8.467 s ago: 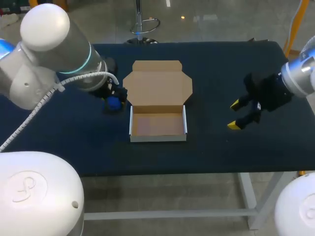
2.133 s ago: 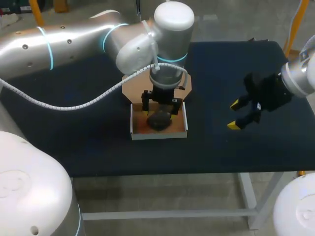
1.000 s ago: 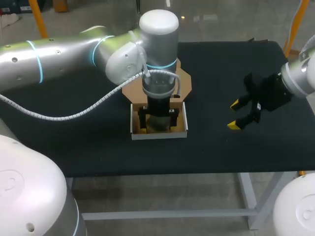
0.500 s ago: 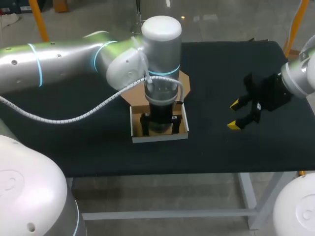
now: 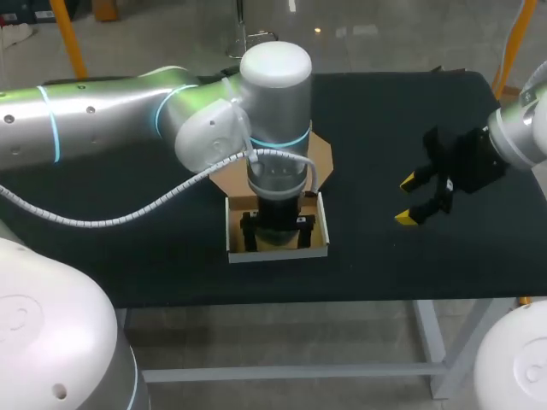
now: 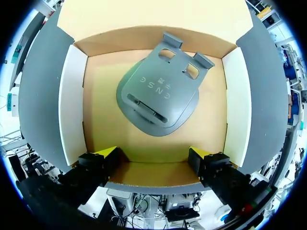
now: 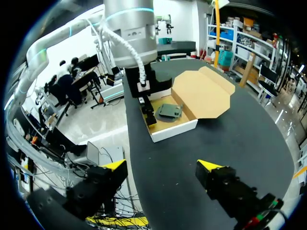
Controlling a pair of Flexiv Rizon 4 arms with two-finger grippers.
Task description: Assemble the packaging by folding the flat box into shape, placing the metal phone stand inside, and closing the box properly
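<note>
stand in the open box, left gripper released over it

the box [image 5: 278,251] sits near the middle of the table [image 5: 385,256], folded into a shallow tray with white outer walls and a brown inside. its lid [image 5: 322,154] is open and lies flat on the table beyond the far wall. the grey metal stand [image 6: 158,98] is the only thing in the box. it lies flat on the box floor, turned at an angle, with its two-tabbed end toward the far wall by the lid hinge.

the left gripper [image 6: 153,154] points straight down into the box, and its fingers are spread wide and hold nothing. the yellow tips are low by the near wall, one toward each near corner. the stand lies ahead of them and between their lines, apart from both tips. from the head view the left arm hides most of the box floor.

the right gripper [image 5: 408,200] is over bare table well to the right of the box, fingers apart and empty. from its wrist view the box [image 7: 172,129], the stand [image 7: 169,111] and the lid [image 7: 201,93] lie far ahead of it.
</note>
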